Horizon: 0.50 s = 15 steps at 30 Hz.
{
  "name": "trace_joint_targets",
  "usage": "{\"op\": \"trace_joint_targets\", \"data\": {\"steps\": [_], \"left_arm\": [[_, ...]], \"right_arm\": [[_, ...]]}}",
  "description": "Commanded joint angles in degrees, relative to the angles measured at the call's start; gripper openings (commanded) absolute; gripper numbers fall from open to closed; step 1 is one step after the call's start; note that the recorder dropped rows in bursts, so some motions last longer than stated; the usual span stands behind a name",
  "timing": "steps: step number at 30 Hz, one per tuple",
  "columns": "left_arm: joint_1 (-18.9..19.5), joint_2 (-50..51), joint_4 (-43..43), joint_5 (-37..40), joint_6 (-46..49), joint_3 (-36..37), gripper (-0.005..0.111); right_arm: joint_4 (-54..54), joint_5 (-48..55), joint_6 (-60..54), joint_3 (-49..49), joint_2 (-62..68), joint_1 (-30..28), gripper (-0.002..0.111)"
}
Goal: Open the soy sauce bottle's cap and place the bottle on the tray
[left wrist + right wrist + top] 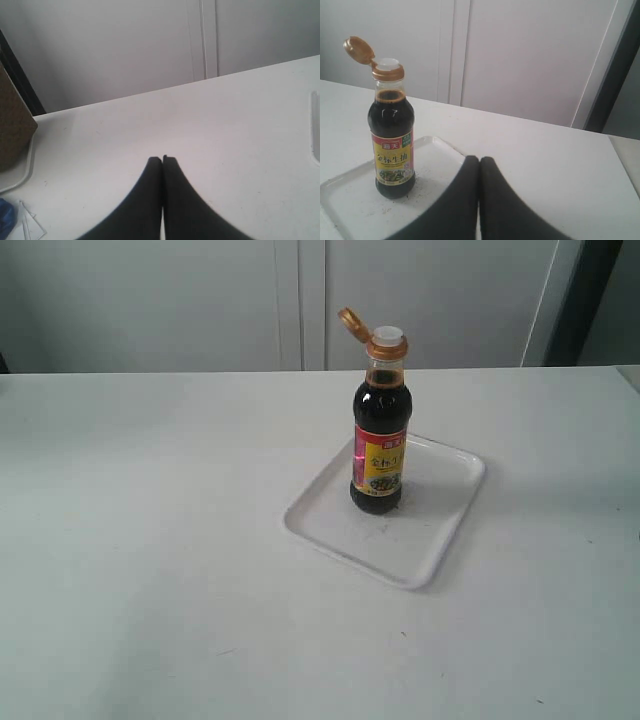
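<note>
Soy sauce bottle stands upright on the white tray, near the tray's middle, and the tray lies flat on the white table. The golden-bronze cap is flipped open, its hinged lid tilted back from the collar so that the white spout shows on top.

The exterior view takes in the whole tray and the bottle but shows neither arm. Only the wrist views show the grippers. In the left wrist view the left gripper has its two dark fingers pressed together with nothing between them, hovering over bare table; the bottle does not appear there, and only a sliver of the tray's rim sits at the picture's edge. That view alone also shows a brown cardboard box, a bit of blue material and some white paper scraps on the table.

In the right wrist view the right gripper is likewise closed, fingertips touching and holding nothing, well apart from the bottle. This view gives the closest look at the bottle's yellow and red label with Chinese writing, the dark liquid reaching up to the neck, and faint dark specks on the tray around the bottle's base.
</note>
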Motion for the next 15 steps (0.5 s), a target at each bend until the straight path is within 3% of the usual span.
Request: {"op": "trace_joint_targets", "data": {"steps": [1, 15], "left_arm": [[0.15, -1.03, -0.90, -0.44, -0.09, 0.87, 0.000], [1.56, -9.76, -3.46, -0.45, -0.09, 13.02, 0.000]], "right_arm": [[0.27, -0.60, 0.21, 0.16, -0.31, 0.09, 0.000], [0.27, -0.60, 0.21, 0.16, -0.31, 0.09, 0.000]]}}
